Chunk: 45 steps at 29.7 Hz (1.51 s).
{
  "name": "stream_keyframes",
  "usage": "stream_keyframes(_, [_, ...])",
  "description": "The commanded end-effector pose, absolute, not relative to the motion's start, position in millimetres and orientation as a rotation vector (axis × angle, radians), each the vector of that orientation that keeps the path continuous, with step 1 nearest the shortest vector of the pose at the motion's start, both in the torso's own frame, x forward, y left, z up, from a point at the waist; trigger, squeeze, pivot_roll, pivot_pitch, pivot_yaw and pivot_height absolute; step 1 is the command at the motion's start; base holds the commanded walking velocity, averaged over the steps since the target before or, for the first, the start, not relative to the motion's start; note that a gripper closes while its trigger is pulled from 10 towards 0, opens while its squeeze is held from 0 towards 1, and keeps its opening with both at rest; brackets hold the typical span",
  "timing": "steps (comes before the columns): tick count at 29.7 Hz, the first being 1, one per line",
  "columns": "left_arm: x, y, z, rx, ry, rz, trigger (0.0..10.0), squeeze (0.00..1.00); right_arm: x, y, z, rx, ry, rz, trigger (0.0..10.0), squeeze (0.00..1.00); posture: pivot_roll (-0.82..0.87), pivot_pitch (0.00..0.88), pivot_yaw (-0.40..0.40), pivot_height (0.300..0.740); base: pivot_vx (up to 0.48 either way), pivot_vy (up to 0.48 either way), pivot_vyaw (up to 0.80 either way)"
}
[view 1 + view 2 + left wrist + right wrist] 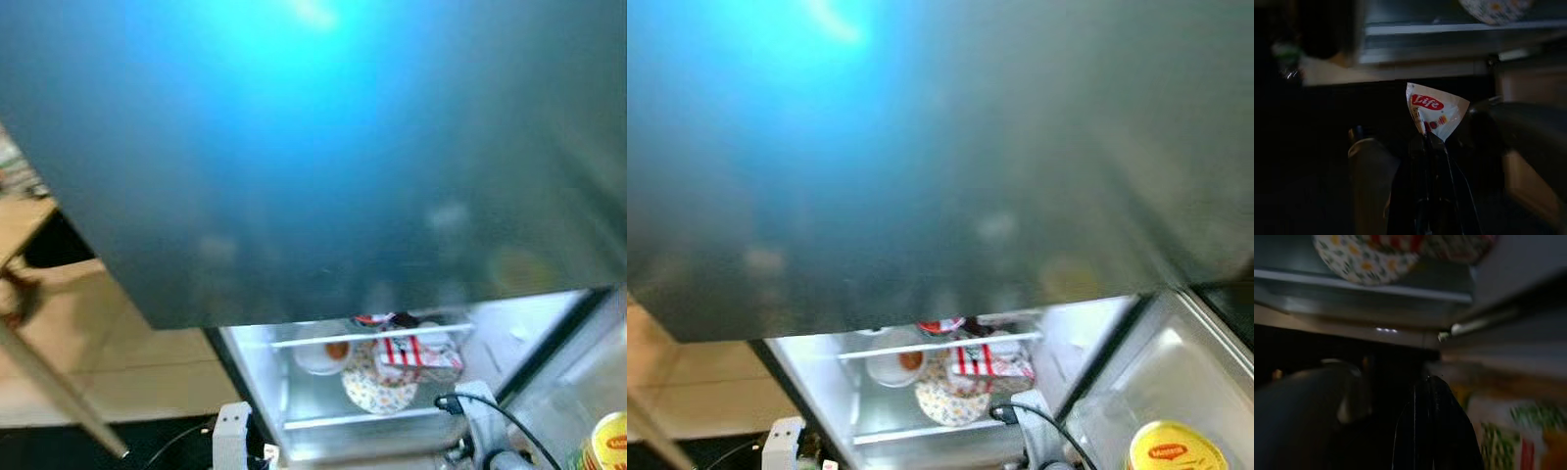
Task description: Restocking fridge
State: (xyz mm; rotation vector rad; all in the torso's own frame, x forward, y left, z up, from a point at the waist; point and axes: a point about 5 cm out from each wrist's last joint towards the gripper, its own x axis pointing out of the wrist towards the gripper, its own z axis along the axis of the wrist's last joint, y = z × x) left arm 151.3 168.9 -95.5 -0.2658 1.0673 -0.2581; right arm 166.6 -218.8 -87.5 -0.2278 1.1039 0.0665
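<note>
— What stands before us?

— A wide dark blue-grey fridge door panel (313,147) takes up the upper part of our head views. Below it we see the open white fridge compartment (294,392), lit inside, with its door shelf swung out on our right.

— And on the shelf?

— A round floral-patterned plate (377,387), a red-and-white striped carton (416,352) partly on top of it, and a small white bowl with something orange in it (323,354) beside them. A yellow-lidded jar (1176,452) sits in the door shelf.

— Our left gripper (1429,139)?

— Its fingers are pressed together on a corner of a white packet with a red "Life" label (1435,110), held low, in front of the fridge.

— The right gripper (1432,382)?

— Its black fingers lie closed against each other, holding nothing we can make out, just below the shelf edge.
</note>
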Motion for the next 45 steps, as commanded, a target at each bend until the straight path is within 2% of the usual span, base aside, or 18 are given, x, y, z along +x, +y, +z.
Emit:
stream_keyframes(1, [149, 177, -95, -0.210, 1.078, -0.277, 10.0, 0.00, 172, -213, -86, -0.215, 1.079, 0.080, 10.0, 0.00, -0.06, 0.000, 0.031, 0.740, 0.000, 0.000, 0.00])
stream_keyframes(8, [159, 176, -92, -0.135, 1.047, -0.316, 10.0, 0.00, 173, -212, -86, -0.208, 1.073, 0.093, 10.0, 0.00, -0.06, 0.000, 0.028, 0.740, 0.000, 0.000, 0.00])
stream_keyframes(10, [173, 172, -85, -0.065, 0.996, -0.378, 10.0, 0.00, 177, -210, -84, -0.226, 1.054, 0.117, 10.0, 0.00, -0.06, 0.000, 0.028, 0.740, 0.000, 0.000, 0.00])
stream_keyframes(15, [187, 168, -78, 0.001, 0.941, -0.434, 10.0, 0.00, 183, -208, -81, -0.236, 1.028, 0.131, 10.0, 0.00, -0.06, 0.000, 0.028, 0.740, 0.000, 0.000, 0.00])
stream_keyframes(20, [216, 150, -60, 0.116, 0.814, -0.596, 10.0, 0.00, 198, -204, -75, -0.231, 0.979, 0.138, 10.0, 0.00, -0.06, 0.000, 0.023, 0.740, 0.000, 0.000, 0.00])
stream_keyframes(25, [230, 130, -49, 0.123, 0.738, -0.725, 10.0, 0.00, 201, -203, -73, -0.237, 0.970, 0.145, 10.0, 0.00, -0.06, 0.000, 0.023, 0.740, 0.000, 0.000, 0.00])
stream_keyframes(35, [230, 110, -44, 0.158, 0.702, -0.879, 10.0, 0.00, 202, -203, -73, -0.254, 0.971, 0.154, 10.0, 0.00, -0.06, 0.000, 0.022, 0.740, 0.000, 0.000, 0.00])
stream_keyframes(37, [226, 98, -43, 0.141, 0.696, -0.982, 10.0, 0.00, 200, -203, -73, -0.259, 0.977, 0.154, 10.0, 0.00, -0.06, 0.000, 0.022, 0.740, 0.000, 0.000, 0.00])
stream_keyframes(39, [226, 98, -43, 0.141, 0.696, -0.982, 10.0, 0.00, 200, -203, -73, -0.259, 0.977, 0.154, 10.0, 0.00, -0.06, 0.000, 0.022, 0.740, 0.000, 0.000, 0.00])
stream_keyframes(44, [215, 76, -42, 0.159, 0.722, -1.206, 10.0, 0.00, 198, -206, -74, -0.276, 0.989, 0.153, 10.0, 0.00, -0.06, 0.000, 0.021, 0.740, 0.000, 0.000, 0.00])
stream_keyframes(45, [215, 76, -42, 0.159, 0.722, -1.206, 10.0, 0.00, 198, -206, -74, -0.276, 0.989, 0.153, 10.0, 0.00, -0.06, 0.000, 0.021, 0.740, 0.000, 0.000, 0.00])
